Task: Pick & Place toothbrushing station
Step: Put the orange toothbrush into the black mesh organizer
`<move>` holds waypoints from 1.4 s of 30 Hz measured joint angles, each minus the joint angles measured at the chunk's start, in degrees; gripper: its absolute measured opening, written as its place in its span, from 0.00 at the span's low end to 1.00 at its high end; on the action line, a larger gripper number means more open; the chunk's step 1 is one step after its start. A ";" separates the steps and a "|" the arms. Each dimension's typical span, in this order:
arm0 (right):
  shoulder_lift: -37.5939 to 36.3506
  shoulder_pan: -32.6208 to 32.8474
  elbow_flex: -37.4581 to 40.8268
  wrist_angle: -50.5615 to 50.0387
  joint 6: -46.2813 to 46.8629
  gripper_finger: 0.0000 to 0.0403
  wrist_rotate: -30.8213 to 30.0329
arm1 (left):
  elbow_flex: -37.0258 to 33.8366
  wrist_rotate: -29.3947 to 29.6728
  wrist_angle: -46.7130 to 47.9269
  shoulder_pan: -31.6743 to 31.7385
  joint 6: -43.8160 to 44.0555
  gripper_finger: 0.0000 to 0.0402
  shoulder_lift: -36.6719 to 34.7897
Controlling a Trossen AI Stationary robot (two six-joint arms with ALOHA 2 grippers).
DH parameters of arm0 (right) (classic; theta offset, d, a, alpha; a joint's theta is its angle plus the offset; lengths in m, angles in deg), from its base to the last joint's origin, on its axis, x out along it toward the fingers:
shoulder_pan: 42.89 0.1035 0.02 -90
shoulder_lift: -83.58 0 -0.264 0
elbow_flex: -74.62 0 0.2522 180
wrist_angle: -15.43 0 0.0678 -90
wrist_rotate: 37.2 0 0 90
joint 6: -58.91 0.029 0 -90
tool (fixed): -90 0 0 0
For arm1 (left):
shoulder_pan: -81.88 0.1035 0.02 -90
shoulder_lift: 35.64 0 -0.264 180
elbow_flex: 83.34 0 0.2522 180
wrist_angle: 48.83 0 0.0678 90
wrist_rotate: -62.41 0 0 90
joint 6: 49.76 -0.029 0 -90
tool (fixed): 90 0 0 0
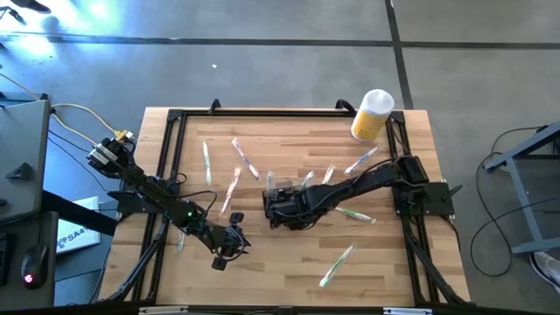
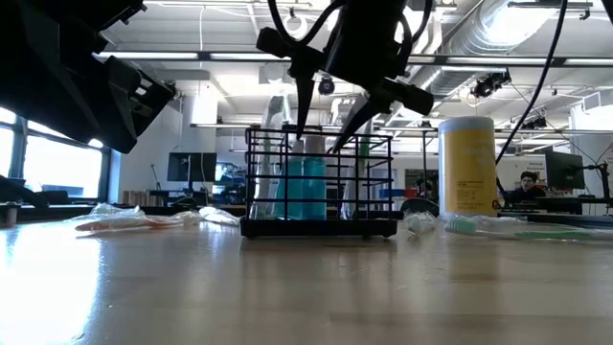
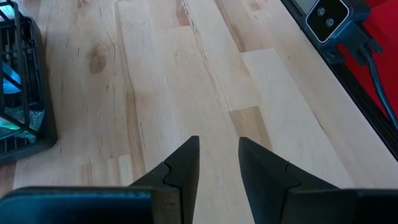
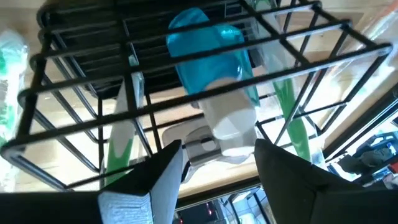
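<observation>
Mid-table, black wire-mesh toothbrushing station [image 1: 282, 206] holds teal tubes [image 2: 303, 188]

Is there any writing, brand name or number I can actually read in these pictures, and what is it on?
"SAA": start of a cut-off word on a white sheet beside the table's left edge.
Yellow canister: faint label print, too blurred to read.
Black wire caddy, blue-and-white tube in it: no readable text.

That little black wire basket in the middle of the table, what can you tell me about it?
The caddy is a small box of thin black wire bars with open sides, standing upright on the wooden table near its middle. Inside are a teal-and-white tube and green-handled toothbrushes. The right hand is directly over it, its fingers open and reaching down at the top rim. The left hand waits nearby, apart from it.
</observation>
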 joint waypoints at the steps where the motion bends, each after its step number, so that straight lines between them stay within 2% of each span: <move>1: 0.00 0.00 0.00 0.03 0.00 0.48 -0.01 | 0.00 0.00 -0.02 0.00 0.01 0.26 0.00; 42: 0.11 0.00 0.00 1.16 -2.65 0.48 -0.79 | 0.00 0.02 0.00 0.00 0.02 0.26 0.00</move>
